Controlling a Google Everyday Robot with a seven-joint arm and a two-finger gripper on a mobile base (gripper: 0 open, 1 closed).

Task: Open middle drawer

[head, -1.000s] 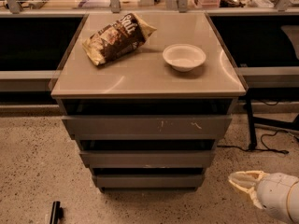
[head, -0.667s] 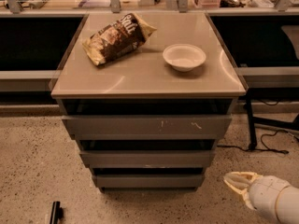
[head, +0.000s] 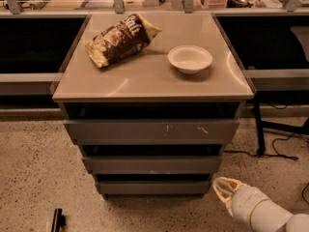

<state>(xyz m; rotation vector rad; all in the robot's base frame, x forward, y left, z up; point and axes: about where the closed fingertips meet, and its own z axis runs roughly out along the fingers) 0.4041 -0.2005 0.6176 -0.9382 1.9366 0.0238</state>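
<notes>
The middle drawer (head: pixel 152 164) is a plain grey handleless front with a faint pale scuff on its lower edge. It sits shut between the wider top front with white scratch marks (head: pixel 152 130) and the narrow bottom front (head: pixel 152 187). My gripper (head: pixel 223 188) is low at the bottom right, near the floor, just right of the bottom drawer's right end. It is below and to the right of the middle drawer and touches nothing.
On the cabinet top (head: pixel 145 81) lie a brown chip bag (head: pixel 120 39) at the left and a white bowl (head: pixel 189 58) at the right. A black stand leg and cables (head: pixel 270 144) are on the floor at the right. A small black object (head: pixel 57 220) lies at the bottom left.
My gripper and arm have moved left along the floor, closer to the cabinet's lower right corner. The drawers have not moved.
</notes>
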